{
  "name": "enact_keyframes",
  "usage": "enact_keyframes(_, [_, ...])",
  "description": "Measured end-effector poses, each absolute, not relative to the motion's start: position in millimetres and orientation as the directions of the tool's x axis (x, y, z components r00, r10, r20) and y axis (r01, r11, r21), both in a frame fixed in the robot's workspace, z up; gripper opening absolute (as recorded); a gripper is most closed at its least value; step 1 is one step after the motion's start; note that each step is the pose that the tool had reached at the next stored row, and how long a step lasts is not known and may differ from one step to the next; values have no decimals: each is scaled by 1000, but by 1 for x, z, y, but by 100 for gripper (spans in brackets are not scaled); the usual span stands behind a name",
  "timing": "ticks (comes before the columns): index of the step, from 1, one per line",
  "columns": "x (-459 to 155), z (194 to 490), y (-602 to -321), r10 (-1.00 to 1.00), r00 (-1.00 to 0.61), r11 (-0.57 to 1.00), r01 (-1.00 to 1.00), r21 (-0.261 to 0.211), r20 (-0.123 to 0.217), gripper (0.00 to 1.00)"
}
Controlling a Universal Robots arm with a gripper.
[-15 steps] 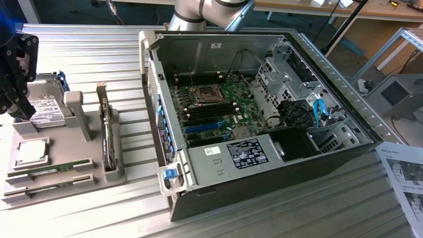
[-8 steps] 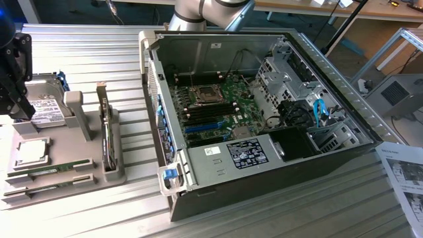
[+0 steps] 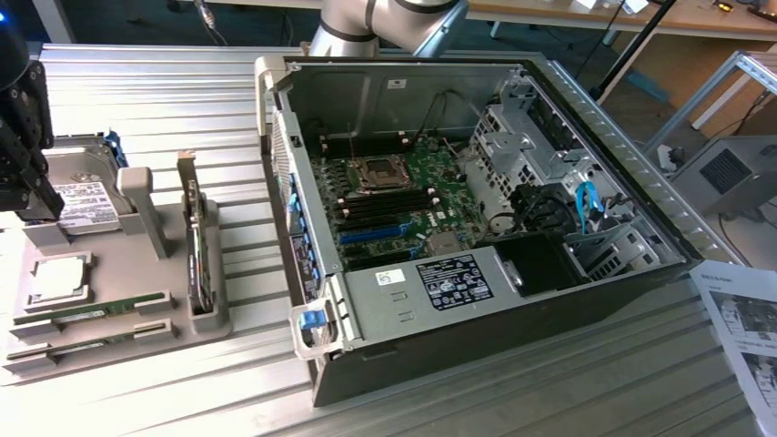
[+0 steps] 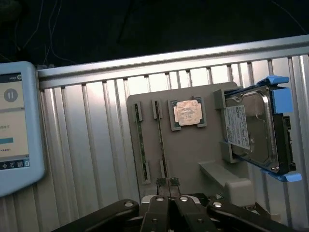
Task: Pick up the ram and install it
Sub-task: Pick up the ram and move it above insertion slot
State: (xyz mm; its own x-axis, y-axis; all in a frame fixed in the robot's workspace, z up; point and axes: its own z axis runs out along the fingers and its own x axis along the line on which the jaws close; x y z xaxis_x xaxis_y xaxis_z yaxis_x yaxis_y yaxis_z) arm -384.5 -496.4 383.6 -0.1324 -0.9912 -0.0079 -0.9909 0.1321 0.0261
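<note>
Two ram sticks lie side by side in slots of the grey holder tray (image 3: 146, 332), one (image 3: 93, 314) just behind the other (image 3: 85, 343). In the wrist view the same two thin green sticks (image 4: 141, 140) (image 4: 162, 141) run lengthwise just beyond my fingertips. My gripper (image 4: 167, 183) is shut with nothing between its fingers. In the exterior view the gripper (image 3: 36, 208) hangs at the far left, over the back of the tray near the hard drive. The open computer case (image 3: 486, 300) shows the motherboard's black slots (image 3: 386, 205).
On the tray also sit a square silver processor chip (image 4: 189, 113), a hard drive in a blue frame (image 4: 251, 130) and an upright card with a metal bracket (image 3: 195, 241). A screen device (image 4: 14, 125) lies beside the tray. Papers (image 3: 743, 319) lie at the exterior view's right.
</note>
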Motion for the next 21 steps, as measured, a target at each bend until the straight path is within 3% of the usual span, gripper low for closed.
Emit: enact_keyframes(21, [-384,383,-496,-997,-73,72,-997,26,-8,11])
